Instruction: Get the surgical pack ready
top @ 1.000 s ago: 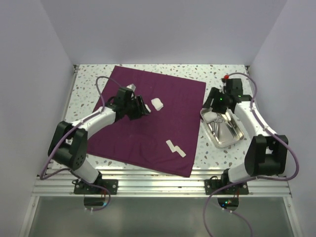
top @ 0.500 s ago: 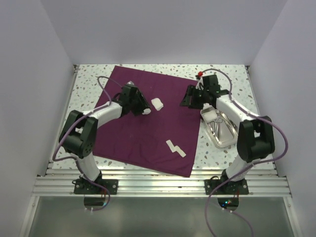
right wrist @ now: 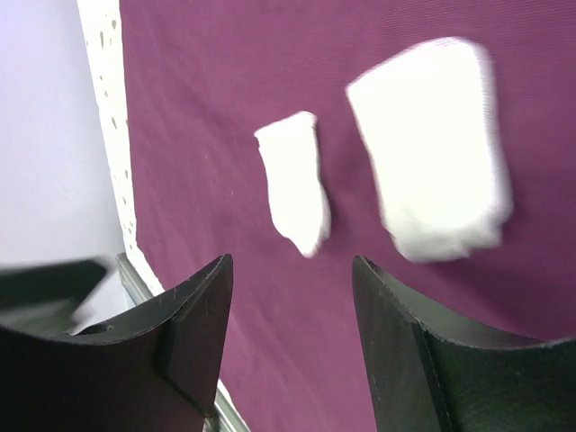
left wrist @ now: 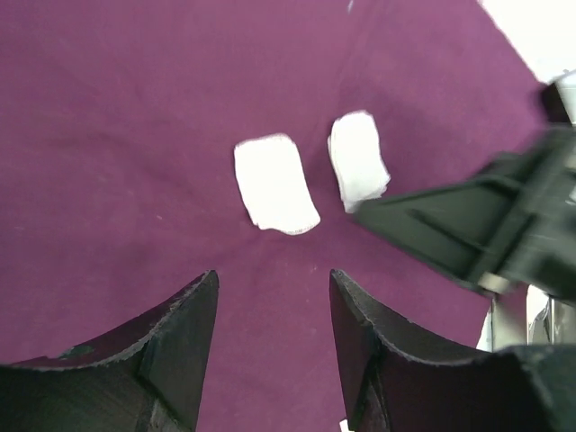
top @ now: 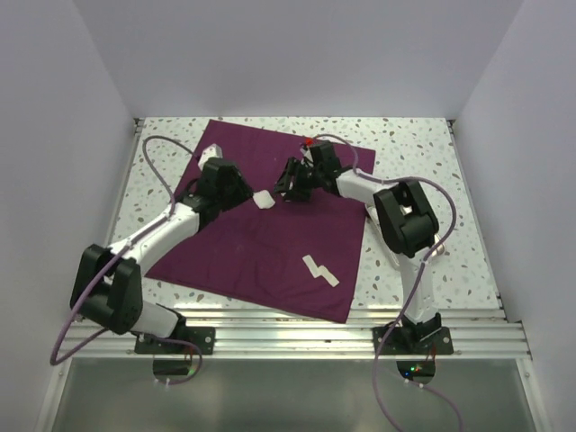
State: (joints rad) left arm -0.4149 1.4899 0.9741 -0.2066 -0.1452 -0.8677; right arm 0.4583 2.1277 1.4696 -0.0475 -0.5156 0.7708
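Two rectangular gauze pads [left wrist: 274, 183], smooth purple cloth [left wrist: 108, 135].

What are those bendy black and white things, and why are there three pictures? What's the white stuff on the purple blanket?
Those are two robot arms, the left arm and the right arm, bolted at the table's near edge. The big picture comes from a camera up above. The other two come from little cameras on each wrist, so the dark shapes at the bottom are that arm's own jaws. A purple cloth lies spread flat on the speckled table. On it are small white gauze squares: two lie side by side between the arms, and more lie nearer the front. Both pairs of jaws stand open and hold nothing.
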